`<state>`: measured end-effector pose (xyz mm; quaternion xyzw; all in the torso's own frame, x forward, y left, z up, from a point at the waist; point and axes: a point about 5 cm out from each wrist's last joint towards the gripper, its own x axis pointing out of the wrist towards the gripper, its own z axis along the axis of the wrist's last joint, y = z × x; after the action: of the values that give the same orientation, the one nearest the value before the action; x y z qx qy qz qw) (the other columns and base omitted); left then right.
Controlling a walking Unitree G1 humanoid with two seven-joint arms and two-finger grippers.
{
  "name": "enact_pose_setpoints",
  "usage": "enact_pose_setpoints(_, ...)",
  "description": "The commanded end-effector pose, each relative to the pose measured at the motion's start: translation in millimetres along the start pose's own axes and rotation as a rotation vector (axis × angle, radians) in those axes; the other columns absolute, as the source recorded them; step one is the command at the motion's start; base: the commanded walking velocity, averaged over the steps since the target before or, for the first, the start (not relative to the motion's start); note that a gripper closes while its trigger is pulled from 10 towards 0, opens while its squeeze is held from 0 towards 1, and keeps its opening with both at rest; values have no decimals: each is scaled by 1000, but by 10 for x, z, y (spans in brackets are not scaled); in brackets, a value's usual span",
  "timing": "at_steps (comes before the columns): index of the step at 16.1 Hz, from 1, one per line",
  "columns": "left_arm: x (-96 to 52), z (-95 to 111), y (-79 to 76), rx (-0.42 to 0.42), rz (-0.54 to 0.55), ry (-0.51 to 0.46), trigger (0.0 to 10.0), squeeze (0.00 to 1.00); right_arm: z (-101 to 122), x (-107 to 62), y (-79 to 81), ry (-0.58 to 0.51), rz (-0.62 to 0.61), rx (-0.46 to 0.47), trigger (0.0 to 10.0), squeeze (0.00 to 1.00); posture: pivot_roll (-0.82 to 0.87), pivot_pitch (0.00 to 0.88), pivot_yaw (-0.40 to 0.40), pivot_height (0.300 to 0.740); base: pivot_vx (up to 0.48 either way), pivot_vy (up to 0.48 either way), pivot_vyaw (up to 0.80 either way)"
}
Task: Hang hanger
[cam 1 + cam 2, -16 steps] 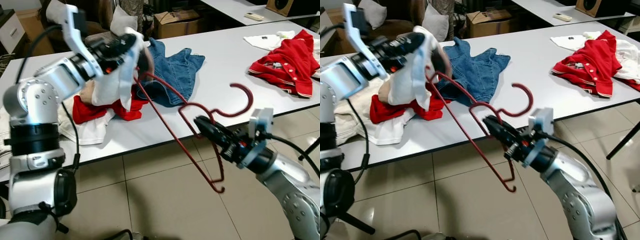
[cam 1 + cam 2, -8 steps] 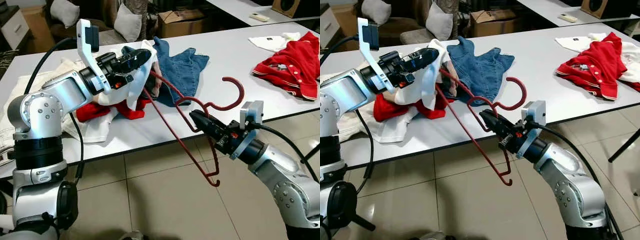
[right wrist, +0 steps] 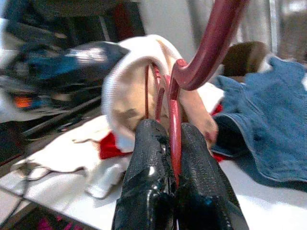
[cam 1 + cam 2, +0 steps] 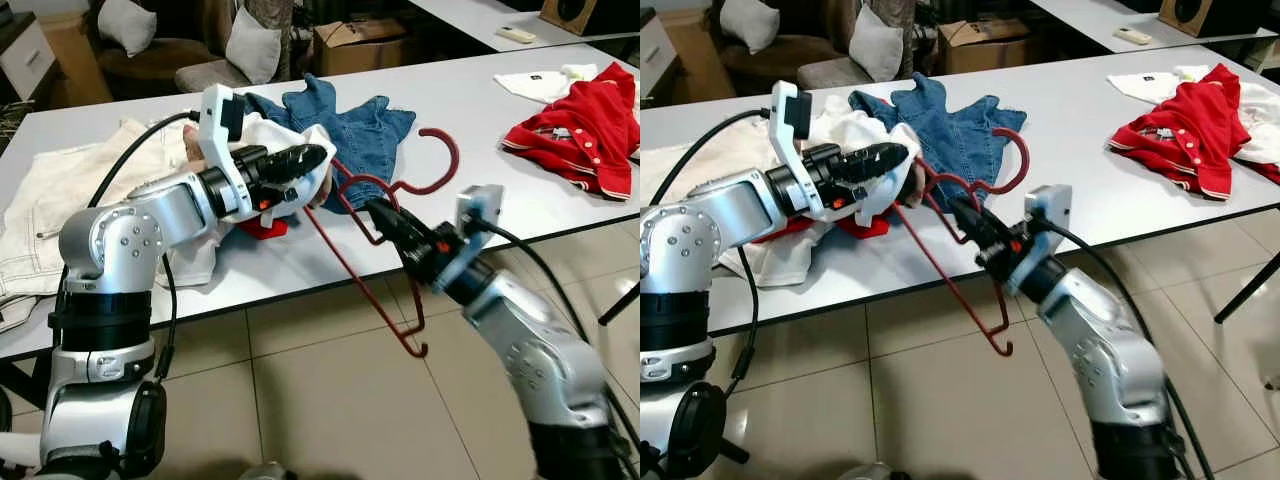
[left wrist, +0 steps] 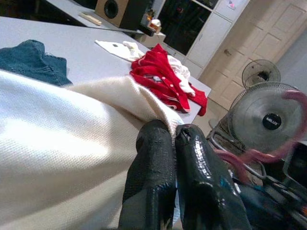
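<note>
Cream cloth point(image 4: 60, 215) lay spread at the far left of the white worktop point(image 4: 470, 110). Next to it, the left pincer point(image 4: 305, 160) was clenched on a white garment point(image 5: 57, 139), holding it raised just above a red cloth point(image 4: 262, 226) on the worktop. A blue denim piece point(image 4: 365, 125) lay behind it. The red hanger point(image 4: 375, 255) hung in the air at the front edge of the worktop, one end tucked into the white garment, its hook point(image 4: 440, 150) up over the worktop and its lower end down over the tiled floor point(image 4: 330, 400). The right pincer point(image 4: 385, 215) was clamped tight on the hanger's neck below the hook. At the far right lay a red shirt point(image 4: 575, 125).
</note>
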<state>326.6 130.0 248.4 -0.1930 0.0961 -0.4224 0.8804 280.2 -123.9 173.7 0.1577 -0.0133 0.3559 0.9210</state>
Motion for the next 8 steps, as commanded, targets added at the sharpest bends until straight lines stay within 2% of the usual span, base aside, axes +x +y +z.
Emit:
enact_pose_setpoints(1,-31,18,-13,19,12,0,0,0,34,10,-45,-17,-36,-12,10000,0,-47,0,59,740,0,0,0)
enact_pose_setpoints(5,-27,260,-203,-8,-100,-129,0,0,-120,193,-18,49,-35,11,10000,0,-30,0,48,740,0,0,0)
enact_pose_setpoints(7,-29,254,-299,16,-145,-102,0,0,-87,270,5,10,-21,25,10000,0,-20,0,47,740,0,0,0)
enact_pose_setpoints(8,-40,193,-280,29,-128,-69,0,0,-53,284,14,-16,-7,31,10000,0,-17,0,50,740,0,0,0)
